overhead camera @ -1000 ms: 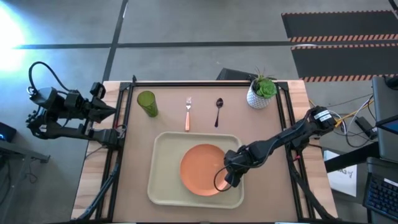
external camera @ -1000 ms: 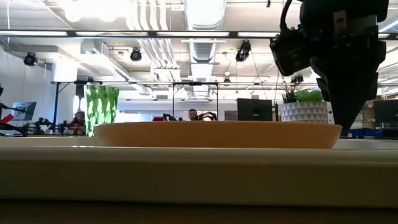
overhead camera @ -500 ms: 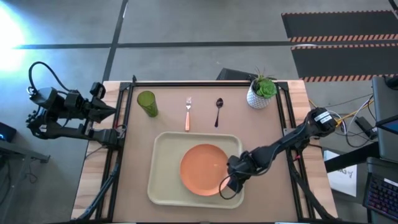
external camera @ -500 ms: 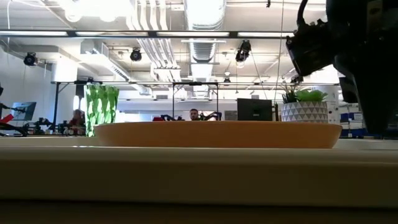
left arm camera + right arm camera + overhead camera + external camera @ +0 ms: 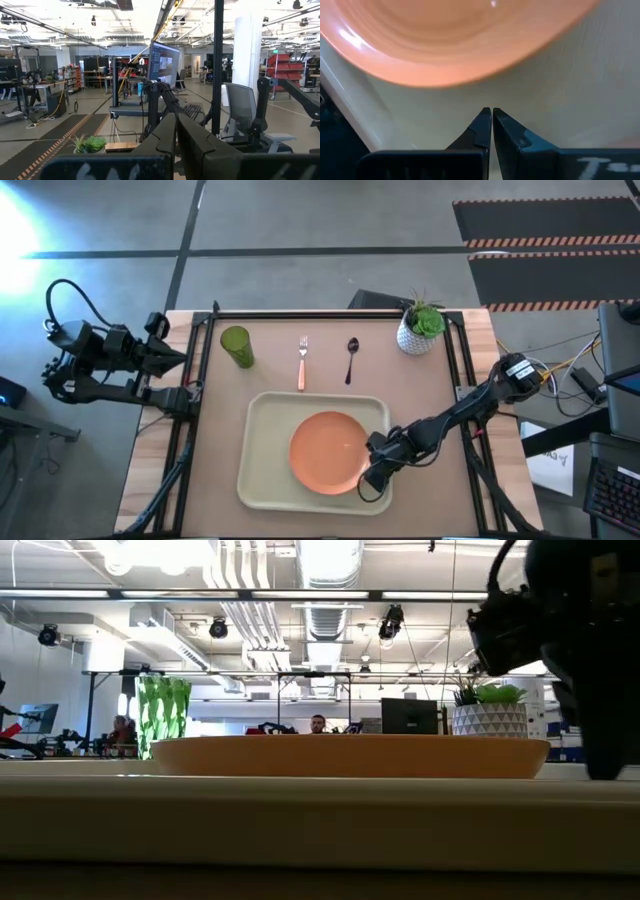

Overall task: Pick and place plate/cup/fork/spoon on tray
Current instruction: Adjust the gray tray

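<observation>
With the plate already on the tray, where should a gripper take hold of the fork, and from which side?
Take the fork at the middle of its orange-salmon handle, coming straight down from above. It lies flat on the table, tines pointing away from the tray, so the fingers should straddle the slim handle across its width. The spoon lies parallel and apart, probably leaving room for the fingers on both sides.

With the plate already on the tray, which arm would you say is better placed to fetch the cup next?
Probably the left. Its end effector waits at the table's left edge, near the cup. The right end effector, shut, sits low over the tray beside the plate, farther off.
</observation>
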You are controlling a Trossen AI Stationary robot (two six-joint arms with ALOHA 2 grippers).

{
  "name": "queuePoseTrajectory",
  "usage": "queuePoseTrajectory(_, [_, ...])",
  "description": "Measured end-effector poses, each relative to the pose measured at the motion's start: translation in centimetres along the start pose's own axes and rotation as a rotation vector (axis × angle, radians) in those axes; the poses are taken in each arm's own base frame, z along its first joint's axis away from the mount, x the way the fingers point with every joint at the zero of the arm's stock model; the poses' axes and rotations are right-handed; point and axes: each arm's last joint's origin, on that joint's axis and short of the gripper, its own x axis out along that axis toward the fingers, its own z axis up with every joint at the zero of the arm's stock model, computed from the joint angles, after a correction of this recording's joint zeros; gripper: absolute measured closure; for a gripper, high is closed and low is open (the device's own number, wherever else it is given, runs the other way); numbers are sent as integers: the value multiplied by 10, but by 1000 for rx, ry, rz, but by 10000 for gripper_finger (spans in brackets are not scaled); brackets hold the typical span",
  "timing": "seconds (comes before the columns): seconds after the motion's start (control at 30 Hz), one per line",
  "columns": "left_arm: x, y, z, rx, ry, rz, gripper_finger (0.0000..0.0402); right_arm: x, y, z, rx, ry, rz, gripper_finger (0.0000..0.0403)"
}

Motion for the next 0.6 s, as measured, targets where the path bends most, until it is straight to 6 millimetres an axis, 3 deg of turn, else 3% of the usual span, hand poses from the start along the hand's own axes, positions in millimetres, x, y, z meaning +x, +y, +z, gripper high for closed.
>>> queuePoseTrajectory(0.6, [0,0,0,0,0,0,402,-1,-15,-26,-60,121,-196,394])
